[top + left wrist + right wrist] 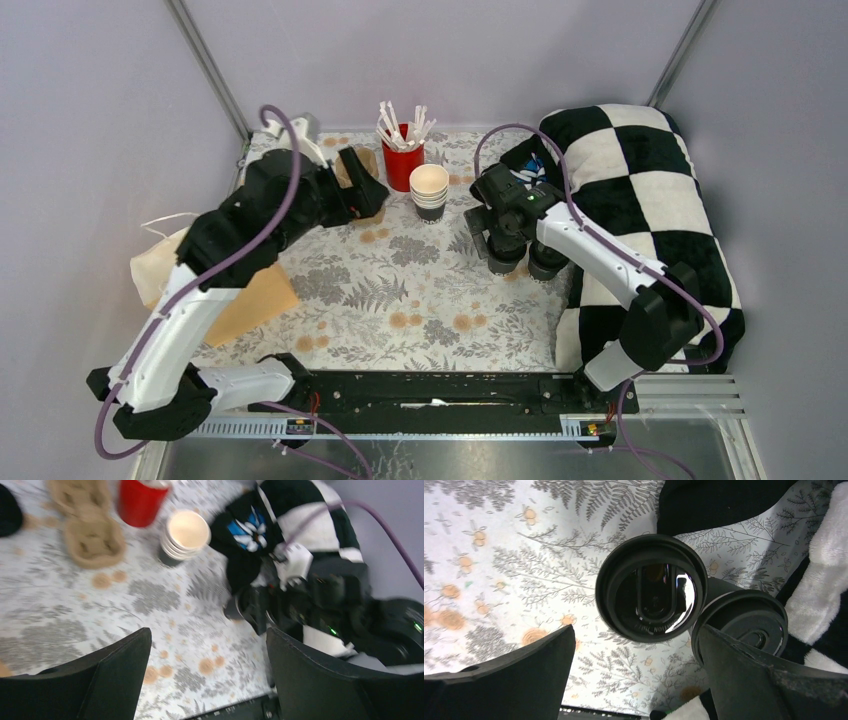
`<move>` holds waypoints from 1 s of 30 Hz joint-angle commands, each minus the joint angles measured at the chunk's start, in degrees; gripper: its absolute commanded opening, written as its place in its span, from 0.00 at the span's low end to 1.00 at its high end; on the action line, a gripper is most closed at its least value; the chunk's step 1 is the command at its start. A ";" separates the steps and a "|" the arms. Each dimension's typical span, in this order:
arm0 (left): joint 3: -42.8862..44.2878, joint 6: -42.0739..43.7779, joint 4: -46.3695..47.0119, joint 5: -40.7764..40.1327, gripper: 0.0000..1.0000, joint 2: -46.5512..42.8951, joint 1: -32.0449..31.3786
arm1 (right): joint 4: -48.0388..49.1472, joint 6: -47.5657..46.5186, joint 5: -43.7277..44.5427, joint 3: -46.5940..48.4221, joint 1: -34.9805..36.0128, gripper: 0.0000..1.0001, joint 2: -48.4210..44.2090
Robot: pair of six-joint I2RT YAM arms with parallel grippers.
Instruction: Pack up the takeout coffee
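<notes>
So on my fern-and-flower tablecloth (pixel 400 290) there's a red cup (pixel 402 165) stuffed with white sticks (pixel 400 125) at the back. A stack of lidless cream cups (pixel 429 192) sits just beside it on the right, and a brown pulp drink carrier (pixel 92 535) lies flat on its left. Over on my left a brown paper bag (pixel 258 295) sits at the cloth's edge, and the right side is all big black-and-white checkered cushion (pixel 640 200), with some dark fabric with a blue and white print (pixel 245 530) at its far corner.

Two upright black-lidded cups (pixel 651 595) (pixel 744 625), seemingly touching, on floral cloth (pixel 499 570)
</notes>
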 commanded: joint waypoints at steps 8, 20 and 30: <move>10.92 3.53 -13.34 -21.61 0.95 1.98 0.75 | -5.84 -0.37 -9.92 12.29 -0.18 1.00 -5.68; 3.70 10.54 0.86 -3.16 0.59 25.17 17.28 | -5.48 1.71 -15.21 11.68 -0.26 1.00 -12.67; 10.42 15.94 9.89 6.12 0.37 45.88 29.12 | -4.09 1.52 -15.49 7.29 -0.32 1.00 -13.65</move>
